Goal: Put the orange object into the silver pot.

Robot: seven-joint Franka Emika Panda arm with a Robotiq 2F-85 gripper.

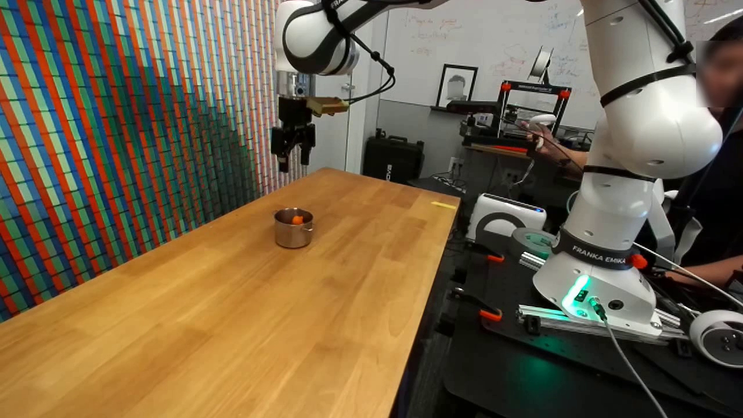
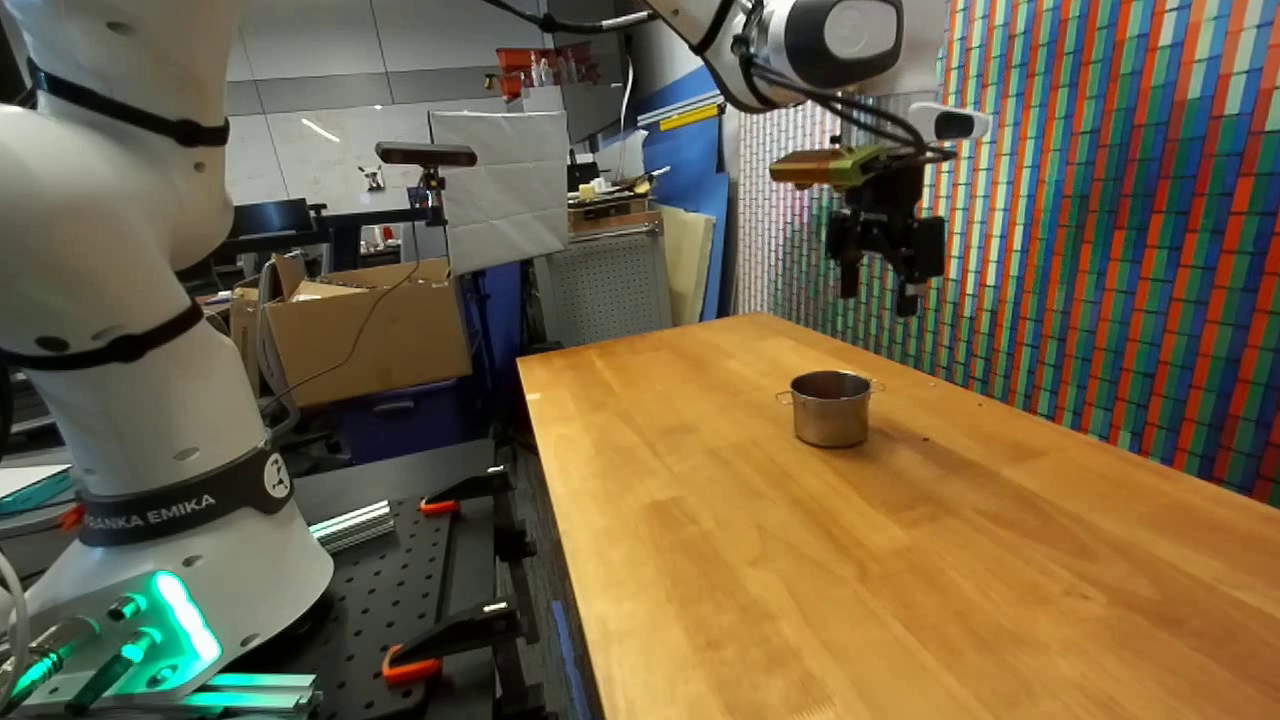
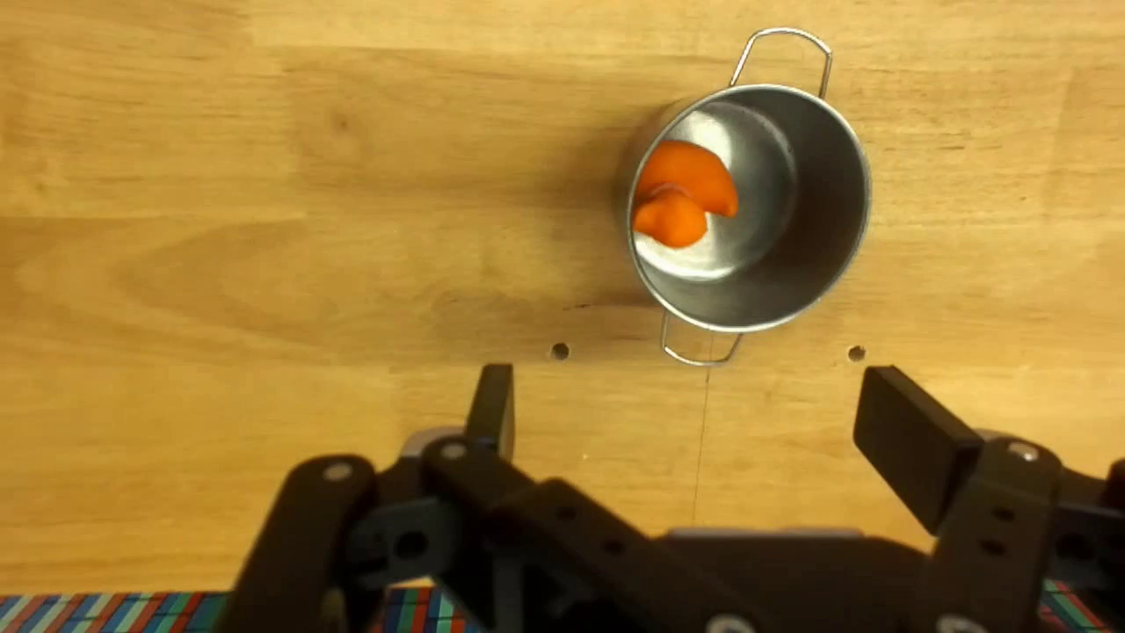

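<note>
The silver pot stands upright on the table in both exterior views [image 1: 293,237] [image 2: 830,418] and in the wrist view [image 3: 822,202]. The orange object [image 3: 694,180] lies inside the pot, against one side of its wall. It also shows over the rim in an exterior view [image 1: 297,220], and the pot wall hides it from the remaining exterior camera. My gripper [image 1: 294,161] is open and empty, well above the table and the pot. Its fingers are wide apart in the wrist view [image 3: 690,385], with only bare wood between them, and they touch nothing.
The wooden table [image 1: 325,302] carries the pot near its wall-side edge. A colourful striped wall covering [image 2: 1110,220] runs along that edge. A strip of yellow tape [image 1: 444,205] lies near a table corner. A person stands behind the robot base.
</note>
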